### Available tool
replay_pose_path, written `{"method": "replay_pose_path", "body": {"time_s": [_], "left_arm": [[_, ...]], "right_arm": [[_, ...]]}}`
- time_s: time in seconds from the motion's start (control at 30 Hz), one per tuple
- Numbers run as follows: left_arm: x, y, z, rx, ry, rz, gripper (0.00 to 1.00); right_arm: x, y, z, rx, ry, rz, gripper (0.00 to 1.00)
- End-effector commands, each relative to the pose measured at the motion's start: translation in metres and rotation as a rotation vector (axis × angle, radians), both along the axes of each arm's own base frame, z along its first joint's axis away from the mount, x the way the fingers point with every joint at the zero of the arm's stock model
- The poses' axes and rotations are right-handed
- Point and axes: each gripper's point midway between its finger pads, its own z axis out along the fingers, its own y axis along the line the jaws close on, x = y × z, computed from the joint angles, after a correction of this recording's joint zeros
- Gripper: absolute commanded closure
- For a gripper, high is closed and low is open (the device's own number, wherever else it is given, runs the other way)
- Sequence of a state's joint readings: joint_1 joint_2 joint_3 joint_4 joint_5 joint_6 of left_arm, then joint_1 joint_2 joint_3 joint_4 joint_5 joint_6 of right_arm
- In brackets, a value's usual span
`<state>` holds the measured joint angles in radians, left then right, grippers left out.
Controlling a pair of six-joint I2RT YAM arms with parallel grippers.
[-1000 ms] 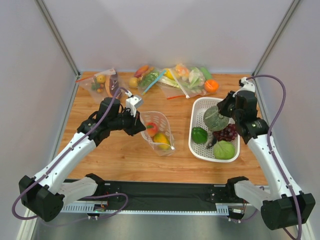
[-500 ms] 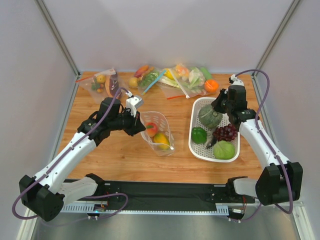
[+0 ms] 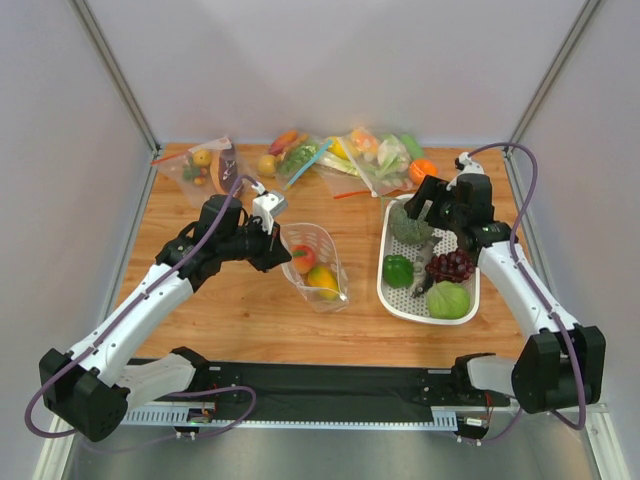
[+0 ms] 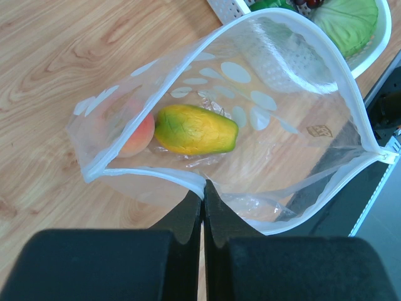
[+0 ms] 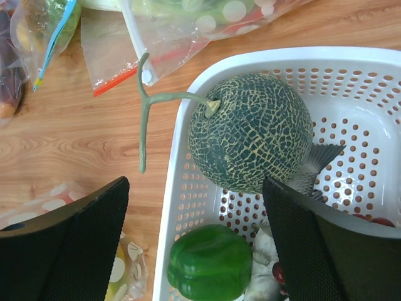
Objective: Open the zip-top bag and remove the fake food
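Note:
The zip-top bag (image 3: pixel 318 262), clear with white dots, stands open on the wood table. My left gripper (image 3: pixel 272 243) is shut on its near rim (image 4: pixel 203 188). Inside the bag lie an orange-red peach (image 4: pixel 135 135) and a yellow fruit (image 4: pixel 195 130). The grey-green bumpy ball (image 3: pixel 406 228) rests in the far end of the white basket (image 3: pixel 383 285), its stem reaching over the rim. My right gripper (image 3: pixel 420 208) hovers just above it, open, fingers apart on either side and touching nothing. In the right wrist view the ball (image 5: pixel 250 132) lies free between and beyond the gripper (image 5: pixel 194 185).
The basket (image 5: pixel 351 56) also holds a glossy green pepper (image 5: pixel 210 263), dark grapes (image 3: pixel 452 265) and a pale green cabbage (image 3: pixel 448 300). Clear bags of food (image 3: pixel 350 155) lie along the back edge, one more (image 3: pixel 205 168) at the back left.
My right gripper carried the grey-green ball to the basket's far end, then opened and let it go. The left arm and bag have not moved.

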<state>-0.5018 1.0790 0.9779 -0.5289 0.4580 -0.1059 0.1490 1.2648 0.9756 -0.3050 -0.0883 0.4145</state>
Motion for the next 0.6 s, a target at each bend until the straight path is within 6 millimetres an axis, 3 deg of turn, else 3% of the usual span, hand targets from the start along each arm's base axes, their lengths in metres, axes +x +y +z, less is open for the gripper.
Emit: {"method": "replay_pose_path", "body": {"time_s": [0.0,0.17,0.3,0.4,0.57], "left_arm": [[0.005,-0.001,0.017,-0.015,-0.052,-0.005,1.00],[0.005,-0.001,0.018,-0.018,-0.053,-0.006,1.00],[0.004,-0.002,0.017,-0.016,-0.050,-0.006,1.00],[0.005,-0.001,0.018,-0.018,-0.054,-0.005,1.00],[0.005,-0.001,0.019,-0.018,-0.057,-0.001,1.00]], "right_arm": [[-0.006,-0.002,0.024,-0.002,-0.058,0.011,0.10],[-0.021,-0.003,0.036,0.017,-0.055,0.005,0.06],[-0.033,0.009,0.050,0.057,-0.056,0.054,0.07],[-0.044,0.023,0.065,0.075,-0.087,0.115,0.09],[-0.069,0.054,0.109,0.108,-0.206,0.234,0.11]]}}
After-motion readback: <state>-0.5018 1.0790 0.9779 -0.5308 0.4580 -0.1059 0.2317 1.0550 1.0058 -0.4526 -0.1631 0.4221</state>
